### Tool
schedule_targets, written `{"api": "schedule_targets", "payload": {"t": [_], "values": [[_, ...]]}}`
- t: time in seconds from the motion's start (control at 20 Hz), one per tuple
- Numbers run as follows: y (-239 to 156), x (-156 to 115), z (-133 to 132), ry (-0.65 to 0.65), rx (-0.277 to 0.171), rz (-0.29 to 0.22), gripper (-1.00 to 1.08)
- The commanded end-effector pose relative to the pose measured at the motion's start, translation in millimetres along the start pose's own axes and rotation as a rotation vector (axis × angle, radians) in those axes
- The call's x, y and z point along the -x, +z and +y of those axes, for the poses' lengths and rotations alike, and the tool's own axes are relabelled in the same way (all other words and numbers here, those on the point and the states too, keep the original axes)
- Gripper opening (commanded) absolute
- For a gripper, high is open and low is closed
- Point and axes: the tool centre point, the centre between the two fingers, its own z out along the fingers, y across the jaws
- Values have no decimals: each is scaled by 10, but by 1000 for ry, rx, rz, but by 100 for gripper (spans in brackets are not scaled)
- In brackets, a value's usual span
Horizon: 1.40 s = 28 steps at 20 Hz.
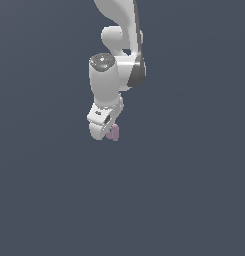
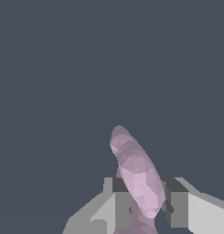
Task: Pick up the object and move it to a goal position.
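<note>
The hand (image 1: 108, 131) is closed on the pale pink object (image 2: 137, 176), which sits between the two fingers in the wrist view and pokes out just past the fingertips in the exterior view. No goal marker shows in either view. The carry probably goes best with steady squeeze and smooth, unhurried arm motion, since the lump is small, rounded and could slip.

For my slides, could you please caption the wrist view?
Wrist view: the gripper closed on the pale pink object, against a plain dark grey background.
</note>
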Motion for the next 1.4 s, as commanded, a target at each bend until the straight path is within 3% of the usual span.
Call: {"api": "schedule_targets", "payload": {"t": [0.0, 0.75, 1.35], "values": [[-190, -119, 66, 0, 0, 0, -100], [-1273, -811, 494, 1, 0, 0, -100], [-1764, -1137, 716, 1, 0, 0, -100]]}}
